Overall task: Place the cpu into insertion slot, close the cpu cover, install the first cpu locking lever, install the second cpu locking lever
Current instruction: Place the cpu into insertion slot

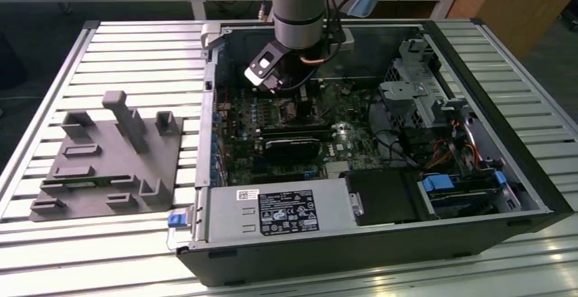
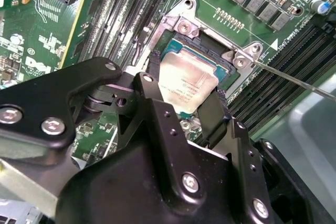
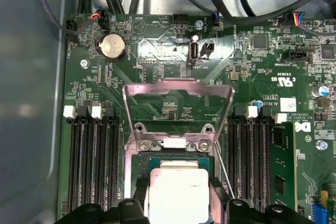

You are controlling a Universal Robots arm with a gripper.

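1. The pincer (image 2: 182, 88) was clenched on the cpu (image 2: 187, 77), one finger on each of two opposite edges.
2. In both wrist views the cpu sat directly over the insertion slot (image 2: 208, 39), pale face up; whether it was seated could not be told.
3. The cpu cover (image 3: 178, 85) stood raised, hinged at the slot's edge.
4. In the exterior view, the arm (image 1: 298, 13) reached into the open computer case (image 1: 505, 94) at upper centre, on the slatted desk (image 1: 135, 36).

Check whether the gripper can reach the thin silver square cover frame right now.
Probably not yet: the gripper seems shut on the pale silvery square cpu over the socket. Nothing blocks the raised cover frame itself.
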